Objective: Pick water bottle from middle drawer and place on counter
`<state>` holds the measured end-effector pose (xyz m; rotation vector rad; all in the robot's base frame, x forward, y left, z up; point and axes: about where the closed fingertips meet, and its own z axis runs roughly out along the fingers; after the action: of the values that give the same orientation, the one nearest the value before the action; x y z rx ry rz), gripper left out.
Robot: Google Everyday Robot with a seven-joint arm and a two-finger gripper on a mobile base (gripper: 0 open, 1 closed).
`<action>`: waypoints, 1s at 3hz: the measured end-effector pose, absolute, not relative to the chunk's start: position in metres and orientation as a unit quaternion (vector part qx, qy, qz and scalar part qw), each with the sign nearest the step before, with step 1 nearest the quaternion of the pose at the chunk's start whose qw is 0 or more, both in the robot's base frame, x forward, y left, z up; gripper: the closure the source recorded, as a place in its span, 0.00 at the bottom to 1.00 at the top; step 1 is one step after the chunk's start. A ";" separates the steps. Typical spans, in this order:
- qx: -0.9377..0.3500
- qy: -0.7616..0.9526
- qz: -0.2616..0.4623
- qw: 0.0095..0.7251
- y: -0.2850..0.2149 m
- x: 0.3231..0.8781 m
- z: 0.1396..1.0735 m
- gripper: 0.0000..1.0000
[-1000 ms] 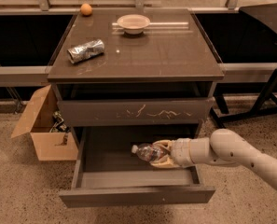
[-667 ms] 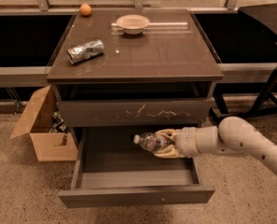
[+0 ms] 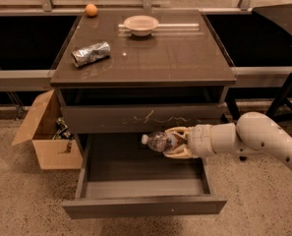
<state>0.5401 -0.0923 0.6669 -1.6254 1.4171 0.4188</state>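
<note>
The water bottle, small, clear and crinkled with a pale cap pointing left, lies sideways in my gripper. The gripper is shut on it and holds it in the air above the open middle drawer, just below the scratched drawer front. My white arm reaches in from the right. The counter, glossy dark brown, spreads above.
On the counter lie a crumpled foil packet, a pale bowl and an orange ball. An open cardboard box stands on the floor left of the cabinet. A dark table leg stands at the right.
My gripper has lifted the bottle from low inside the drawer up to the level of the scratched drawer front. The arm has risen with it.
</note>
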 end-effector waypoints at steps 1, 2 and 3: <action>-0.665 0.559 0.162 0.467 -0.101 0.540 0.700 1.00; -0.690 0.526 0.130 0.479 -0.118 0.540 0.789 1.00; -0.709 0.504 0.107 0.481 -0.120 0.541 0.840 1.00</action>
<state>0.5409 -0.1198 0.8405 -1.7302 1.2295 0.2616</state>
